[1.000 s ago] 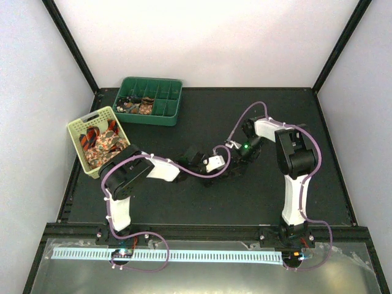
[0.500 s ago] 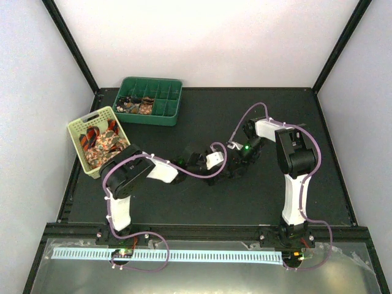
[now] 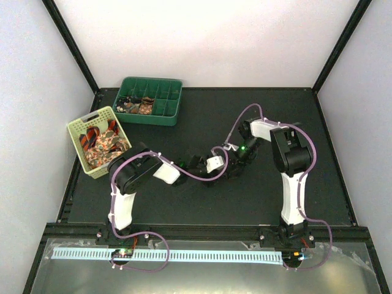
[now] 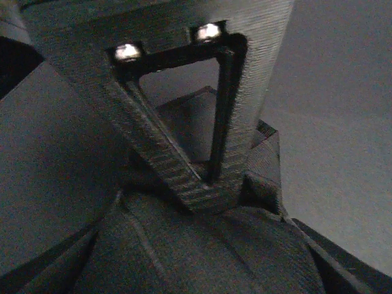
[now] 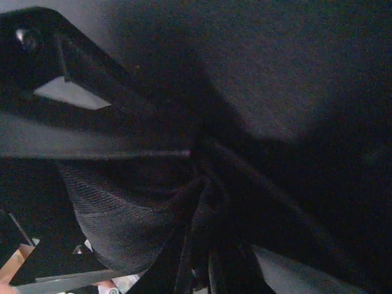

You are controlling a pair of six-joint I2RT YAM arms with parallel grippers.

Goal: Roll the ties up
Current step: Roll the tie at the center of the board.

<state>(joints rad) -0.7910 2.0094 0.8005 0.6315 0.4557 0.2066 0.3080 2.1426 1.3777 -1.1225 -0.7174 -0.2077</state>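
Left hand (image 3: 226, 174) and right hand (image 3: 237, 160) low, close together; right clamped closed

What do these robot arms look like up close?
The left arm and right arm are white tubes joined by black joints, with a thin purple cable looping along each. A green light glows on the right one. The end effector fingers are black, finely ribbed, with triangular cut-outs.
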